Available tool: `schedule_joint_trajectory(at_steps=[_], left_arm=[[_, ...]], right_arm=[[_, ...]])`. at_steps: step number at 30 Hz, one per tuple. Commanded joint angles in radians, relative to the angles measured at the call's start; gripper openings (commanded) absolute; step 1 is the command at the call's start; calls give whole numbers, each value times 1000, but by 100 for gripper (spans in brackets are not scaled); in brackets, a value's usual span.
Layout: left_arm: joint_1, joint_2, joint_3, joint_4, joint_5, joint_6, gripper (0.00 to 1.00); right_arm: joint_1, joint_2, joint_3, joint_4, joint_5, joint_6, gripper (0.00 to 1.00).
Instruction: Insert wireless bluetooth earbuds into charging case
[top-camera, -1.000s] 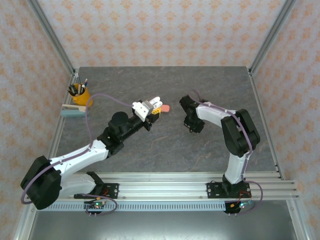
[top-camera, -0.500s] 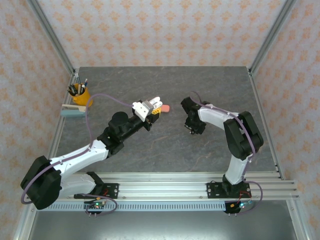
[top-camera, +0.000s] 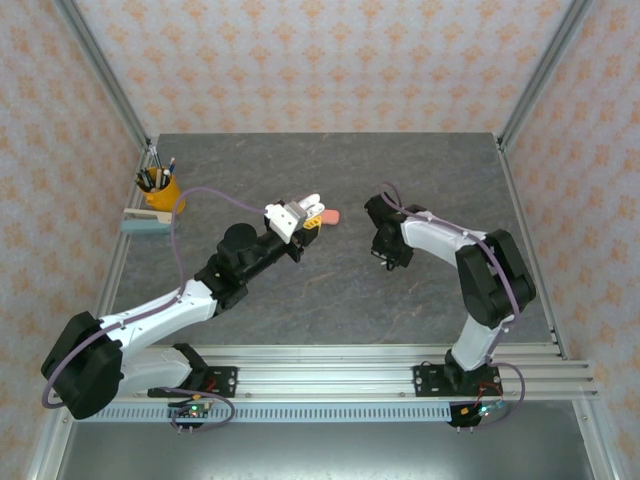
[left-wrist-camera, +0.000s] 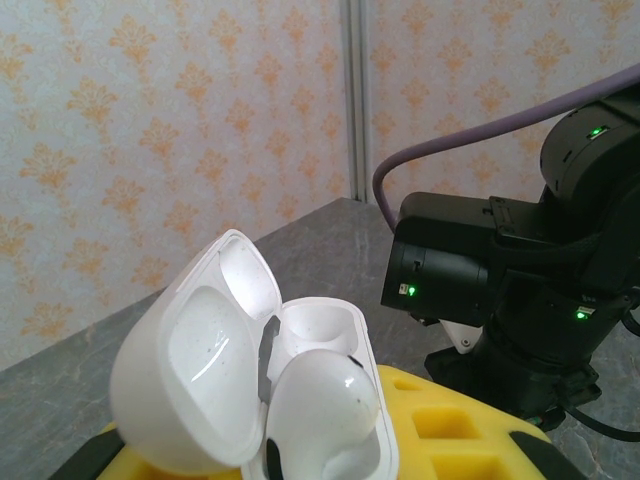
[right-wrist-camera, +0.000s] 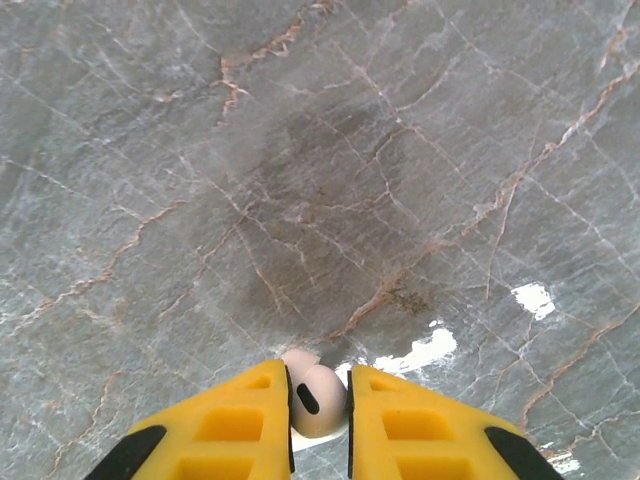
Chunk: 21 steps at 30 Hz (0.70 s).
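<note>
My left gripper hangs above the middle of the table, shut on the open white charging case. The case's lid leans back to the left. One white earbud sits in its near well, and the far well is empty. A yellow finger shows beside the case. My right gripper points straight down at the grey stone table, shut on a small pale pinkish earbud with a dark slot on its face. In the top view the right gripper stands to the right of the case.
A coral-pink pebble-like case lies just past the left gripper's tip. A yellow cup of pens and a pale block stand at the table's left edge. Metal frame posts stand at the back corners.
The right arm's elbow has swung out to the right while its gripper stayed almost in place, its jaws closing slightly. The left arm and the case have not moved.
</note>
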<state>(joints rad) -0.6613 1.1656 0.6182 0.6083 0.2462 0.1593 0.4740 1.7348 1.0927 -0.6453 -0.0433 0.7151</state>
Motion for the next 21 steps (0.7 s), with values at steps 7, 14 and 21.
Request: schedule_joint_trajectory(at_steps=[7, 14, 21], left_arm=[[-1, -18, 18, -8, -27, 19, 0], [-2, -20, 18, -7, -26, 20, 0], [-1, -15, 20, 2, -24, 17, 0]], right_arm=[[-9, -6, -50, 70, -14, -88, 17], [-9, 14, -39, 89, -106, -263, 17], [-9, 68, 24, -1, -150, -400, 20]])
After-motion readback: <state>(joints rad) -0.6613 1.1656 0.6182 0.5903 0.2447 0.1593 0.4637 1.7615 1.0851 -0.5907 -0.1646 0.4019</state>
